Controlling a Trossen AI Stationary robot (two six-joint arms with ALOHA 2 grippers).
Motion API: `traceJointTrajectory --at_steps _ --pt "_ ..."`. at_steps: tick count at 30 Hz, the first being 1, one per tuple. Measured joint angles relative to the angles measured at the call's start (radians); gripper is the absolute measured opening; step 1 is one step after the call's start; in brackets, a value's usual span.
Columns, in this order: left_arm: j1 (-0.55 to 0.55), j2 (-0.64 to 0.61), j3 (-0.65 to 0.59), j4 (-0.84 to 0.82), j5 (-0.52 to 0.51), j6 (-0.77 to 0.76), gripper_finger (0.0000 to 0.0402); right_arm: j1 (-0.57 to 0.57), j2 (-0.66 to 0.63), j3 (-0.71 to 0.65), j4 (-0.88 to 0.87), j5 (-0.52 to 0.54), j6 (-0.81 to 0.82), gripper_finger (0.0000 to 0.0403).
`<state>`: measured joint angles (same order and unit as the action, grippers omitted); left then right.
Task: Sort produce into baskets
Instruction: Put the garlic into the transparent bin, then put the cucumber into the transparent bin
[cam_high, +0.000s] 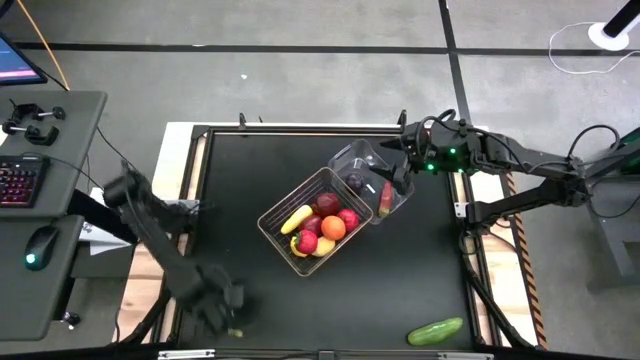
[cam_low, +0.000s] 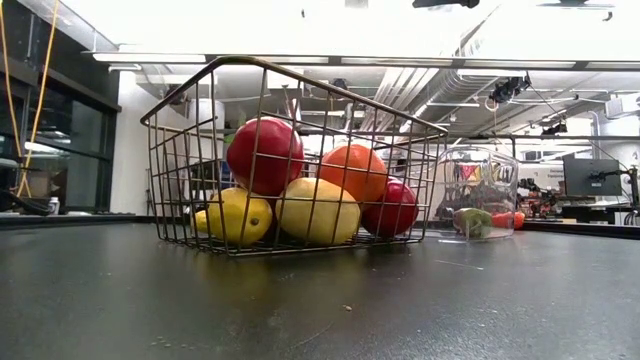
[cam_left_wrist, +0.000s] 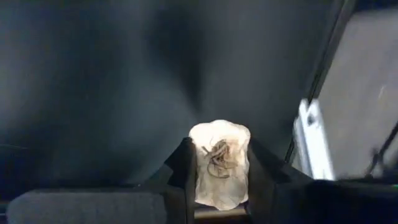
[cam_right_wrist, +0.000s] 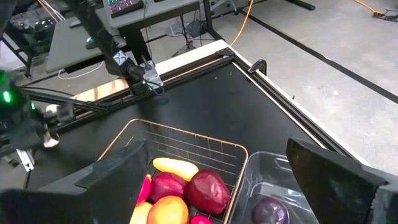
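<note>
wire basket (cam_high: 272, 226): mid-table, holding apples (cam_high: 328, 204), orange (cam_high: 333, 228), banana (cam_high: 296, 218)
plastic tub (cam_high: 352, 158): touching the basket's far-right side, onion (cam_high: 354, 182) inside
cucumber (cam_high: 435, 331): near-right table edge
garlic (cam_left_wrist: 218, 163): near-left corner, between left gripper (cam_left_wrist: 217, 171) fingers

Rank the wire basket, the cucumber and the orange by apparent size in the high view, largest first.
1. wire basket
2. cucumber
3. orange
All lie at table level, so nearness to the camera hardly skews this.

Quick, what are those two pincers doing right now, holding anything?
Left pincer: closed on the white papery garlic bulb.
Right pincer: open, empty, above the clear plastic tub.
</note>
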<state>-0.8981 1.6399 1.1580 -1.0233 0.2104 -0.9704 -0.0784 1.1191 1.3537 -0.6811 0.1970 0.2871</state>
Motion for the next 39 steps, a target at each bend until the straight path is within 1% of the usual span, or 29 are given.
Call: traceJointTrajectory --at_steps 4,5,8,10,11,13,16,19,22,26,28,32,35,39 --pt "0.124 -0.194 0.028 -0.039 -0.197 0.055 0.0070 0.000 0.000 0.000 0.000 0.000 0.006 0.0372" --pt "0.163 -0.239 0.033 -0.030 -0.253 0.077 0.0078 0.000 0.000 0.000 0.000 0.000 0.010 0.0372" --pt "0.300 -0.335 0.055 0.011 -0.412 0.185 0.0123 0.000 0.000 0.000 0.000 0.006 0.029 0.0372" --pt "0.409 -0.364 0.063 0.077 -0.493 0.306 0.0150 0.000 0.000 0.000 0.000 0.017 0.045 0.0372" --pt "0.467 -0.368 0.064 0.134 -0.514 0.376 0.0159 0.000 0.000 0.000 0.001 0.027 0.053 0.0372" --pt "0.585 -0.358 0.064 0.264 -0.516 0.520 0.0169 0.000 0.000 0.000 0.001 0.042 0.077 0.0372" --pt "0.739 -0.294 0.064 0.495 -0.476 0.700 0.0172 0.000 0.000 0.000 0.005 0.059 0.111 0.0372" --pt "0.859 -0.204 0.076 0.708 -0.436 0.833 0.0172 0.000 0.000 0.000 0.005 0.065 0.138 0.0372" --pt "0.949 -0.099 0.134 0.846 -0.387 0.918 0.0175 0.000 0.000 0.000 0.006 0.066 0.161 0.0372" --pt "1.028 0.054 0.260 0.862 -0.311 0.972 0.0191 0.000 0.000 0.000 0.007 0.069 0.173 0.0372" --pt "1.050 0.119 0.323 0.849 -0.281 0.979 0.0206 0.000 0.000 0.000 0.006 0.093 0.184 0.0372" --pt "1.077 0.221 0.441 0.774 -0.266 0.959 0.0243 0.000 0.000 0.000 0.005 0.138 0.184 0.0372" --pt "1.087 0.257 0.499 0.693 -0.266 0.956 0.0271 0.000 0.000 0.000 0.003 0.160 0.179 0.0372" --pt "1.092 0.237 0.538 0.582 -0.266 0.969 0.0292 0.000 0.000 0.000 -0.056 0.169 0.180 0.0372"
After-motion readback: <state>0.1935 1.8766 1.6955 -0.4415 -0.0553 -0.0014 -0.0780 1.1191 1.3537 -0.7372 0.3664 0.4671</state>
